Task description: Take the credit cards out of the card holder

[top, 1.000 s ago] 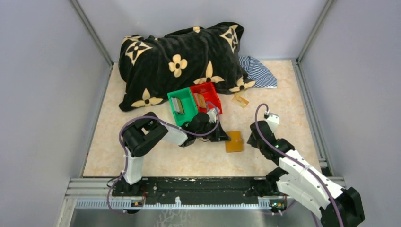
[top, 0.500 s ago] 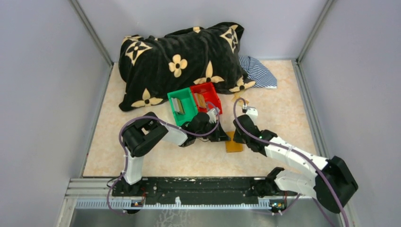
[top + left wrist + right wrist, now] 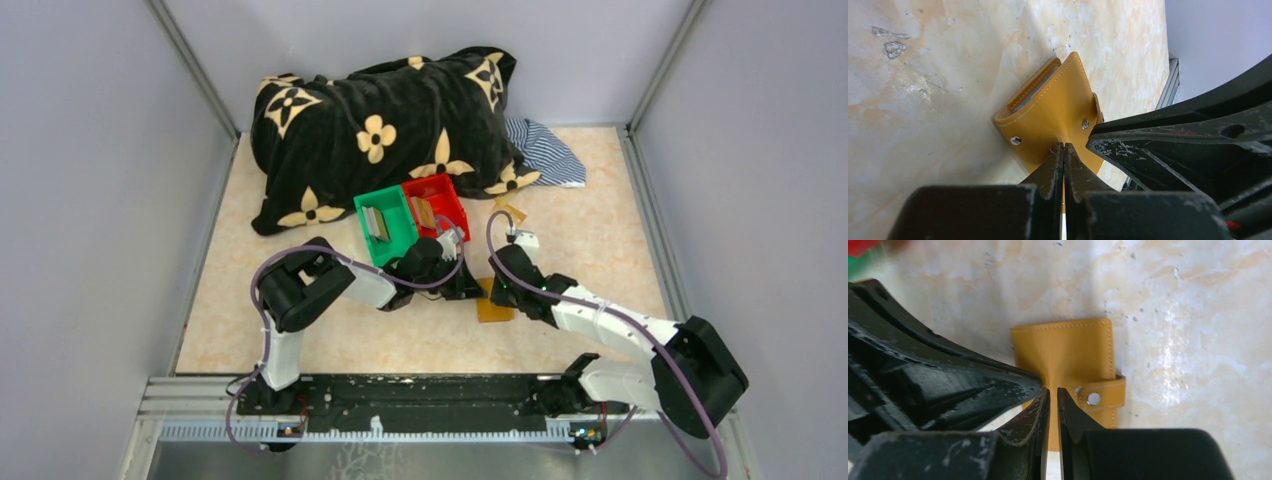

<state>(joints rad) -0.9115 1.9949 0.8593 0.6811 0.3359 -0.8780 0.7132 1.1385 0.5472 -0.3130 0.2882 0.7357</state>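
Note:
The tan card holder point(image 3: 495, 308) lies folded on the table, its strap tab point(image 3: 1098, 396) unsnapped. My left gripper point(image 3: 470, 289) is shut, its tips point(image 3: 1064, 145) pressed on the holder's near edge point(image 3: 1048, 112). A grey inner edge point(image 3: 1035, 95) shows in the holder's far opening. My right gripper point(image 3: 504, 291) stands over the holder point(image 3: 1068, 350) from the other side, its jaws point(image 3: 1052, 389) all but shut with nothing between them, beside the strap. Cards lie in the green bin point(image 3: 377, 222) and the red bin point(image 3: 424, 212). One tan card point(image 3: 510, 212) lies on the table.
The green bin point(image 3: 392, 243) and red bin point(image 3: 452, 200) stand just behind my left gripper. A black flowered pillow point(image 3: 380, 130) and a striped cloth point(image 3: 548, 150) lie at the back. Grey walls close in both sides.
My right arm has swung left from the right side until its gripper is over the card holder. My left arm and the holder have not moved.

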